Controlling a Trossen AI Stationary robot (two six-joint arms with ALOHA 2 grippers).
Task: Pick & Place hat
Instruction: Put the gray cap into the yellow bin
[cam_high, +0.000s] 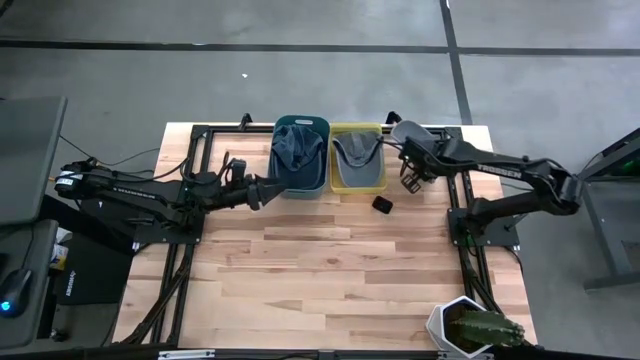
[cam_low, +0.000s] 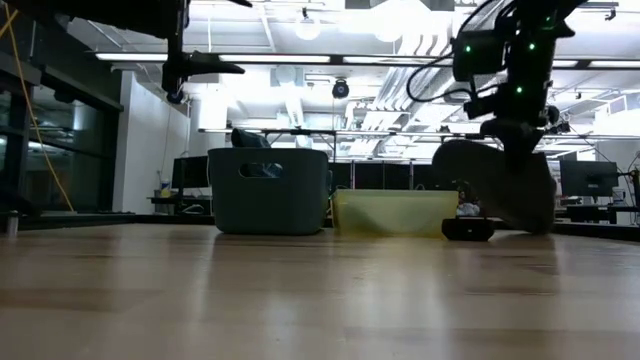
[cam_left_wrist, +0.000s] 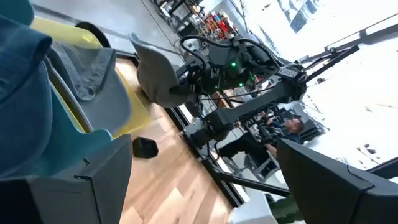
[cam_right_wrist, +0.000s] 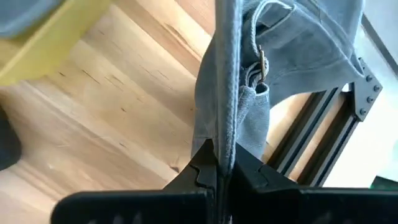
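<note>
**Grey hat gripped at the table's far right corner**

One brand can be read; white lettering is seen on the right arm in the high view and reads TROSSEN.

The right gripper (cam_right_wrist: 219, 163) is clenched on the brim of a grey hat (cam_right_wrist: 273, 68), and the cloth is pinched edge-on between its fingers (cam_right_wrist: 199, 171). The hat (cam_high: 410, 133) is held above the table (cam_high: 330, 270) near the far right corner, just beside the yellow bin (cam_high: 357, 158). In the low view the hat (cam_low: 495, 185) hangs off the wood.

The left gripper (cam_high: 262, 191) is spread wide and holds nothing; it hovers just beside the teal bin (cam_high: 301, 155). One cap is seen lying in each bin.

A small black object (cam_high: 382, 204) lies on the wood near the yellow bin. The near half of the table is left open, with a white pot (cam_high: 470, 328) at its near right edge.
</note>
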